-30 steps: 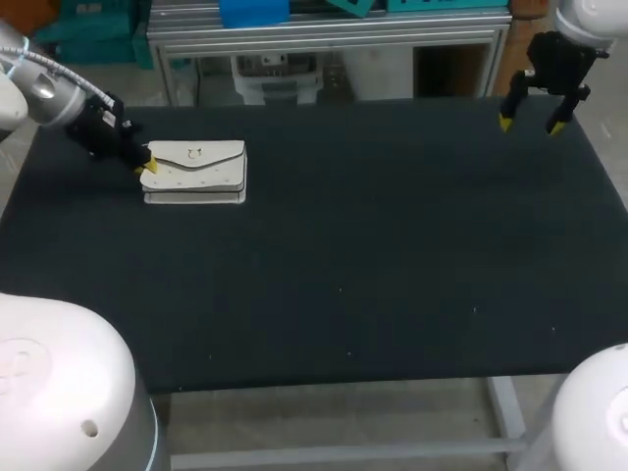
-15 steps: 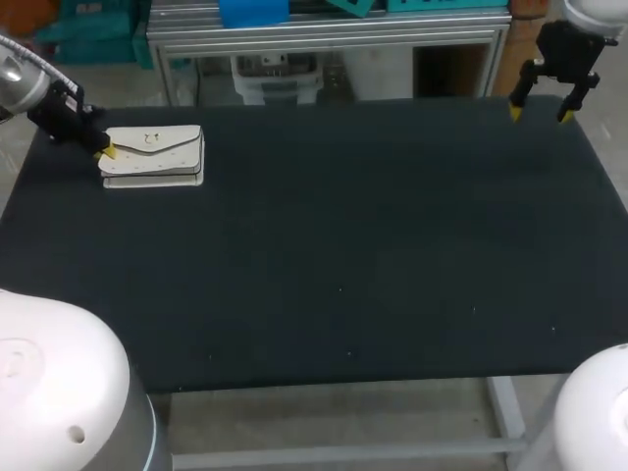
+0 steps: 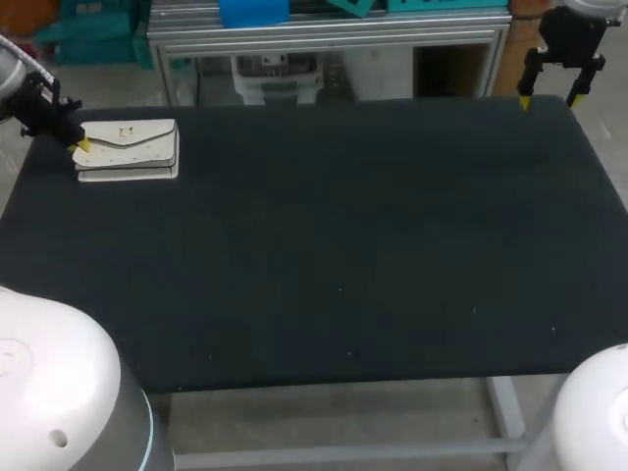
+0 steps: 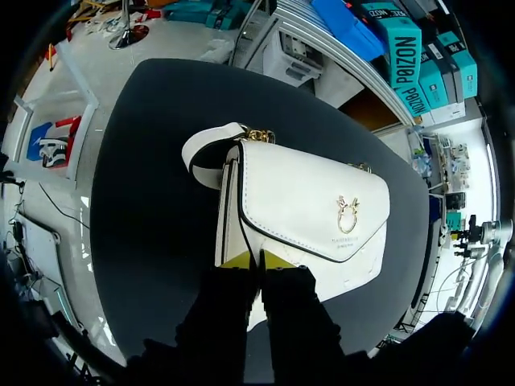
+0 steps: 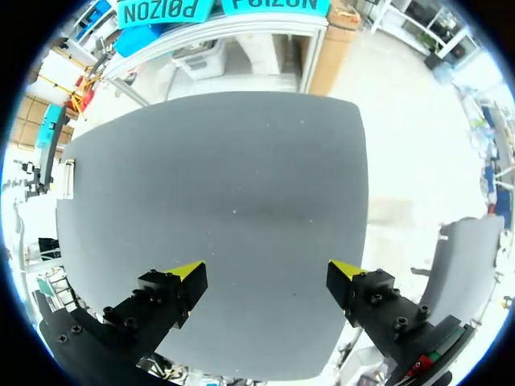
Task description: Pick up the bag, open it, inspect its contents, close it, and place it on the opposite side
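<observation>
A white bag with a gold clasp lies flat near the table's back left corner, flap closed. My left gripper is at its left end, shut on the bag's edge. In the left wrist view the yellow tips pinch the bag where the flap meets the body; its white strap loops out ahead. My right gripper hangs open over the back right corner, far from the bag. The right wrist view has nothing between the open fingers, only bare tabletop.
The black table holds only the bag. The bag sits close to the left edge and the back edge. A metal frame stands just behind the table's back edge.
My left gripper has drawn the bag leftward and toward the back along the table. My right gripper has risen and shifted back toward the far right corner, still open.
</observation>
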Robot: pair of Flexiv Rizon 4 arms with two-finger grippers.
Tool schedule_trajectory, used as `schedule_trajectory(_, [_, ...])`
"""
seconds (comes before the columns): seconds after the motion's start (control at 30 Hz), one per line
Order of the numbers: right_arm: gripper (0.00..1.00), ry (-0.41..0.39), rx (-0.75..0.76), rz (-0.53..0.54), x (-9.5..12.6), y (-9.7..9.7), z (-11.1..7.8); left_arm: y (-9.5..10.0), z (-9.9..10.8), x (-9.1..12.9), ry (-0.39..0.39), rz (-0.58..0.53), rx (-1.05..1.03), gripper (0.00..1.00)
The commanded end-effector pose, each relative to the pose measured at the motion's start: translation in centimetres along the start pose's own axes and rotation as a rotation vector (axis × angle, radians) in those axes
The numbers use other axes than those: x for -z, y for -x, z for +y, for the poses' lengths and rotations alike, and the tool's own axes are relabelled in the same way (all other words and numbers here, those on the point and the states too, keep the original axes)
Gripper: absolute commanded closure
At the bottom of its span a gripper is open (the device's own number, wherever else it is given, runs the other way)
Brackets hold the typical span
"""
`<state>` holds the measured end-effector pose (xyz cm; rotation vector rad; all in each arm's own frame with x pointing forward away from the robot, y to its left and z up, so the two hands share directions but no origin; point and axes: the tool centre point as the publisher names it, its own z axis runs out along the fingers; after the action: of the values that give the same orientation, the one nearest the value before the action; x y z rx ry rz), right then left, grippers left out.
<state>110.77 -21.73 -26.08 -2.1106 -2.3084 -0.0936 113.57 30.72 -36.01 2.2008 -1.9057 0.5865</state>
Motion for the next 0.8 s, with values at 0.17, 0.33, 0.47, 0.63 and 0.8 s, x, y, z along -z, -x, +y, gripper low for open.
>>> schedule_trajectory(0.17, [0.0, -0.028, -0.003, -0.011, 0.3, 0.4, 0.7, 2.3, -1.8, 0.1, 0.073, 0.014, 0.02, 1.0])
schedule_trajectory(0.33, [0.0, -0.031, 0.001, -0.018, 0.3, 0.3, 0.7, 2.9, -1.9, 0.5, 0.075, 0.029, 0.028, 1.0])
schedule_trajectory(0.47, [0.0, -0.031, 0.002, -0.019, 0.4, 0.2, 0.6, 2.2, -0.9, 1.2, 0.048, 0.023, 0.021, 0.0])
schedule_trajectory(0.63, [0.0, -0.023, 0.007, -0.019, 0.6, -0.2, 0.2, 0.5, 0.6, 3.0, 0.021, -0.007, -0.017, 0.0])
schedule_trajectory(0.8, [0.0, -0.019, 0.02, -0.021, 0.5, -0.7, 0.0, -1.2, 1.7, 4.6, -0.008, -0.046, -0.043, 0.0])
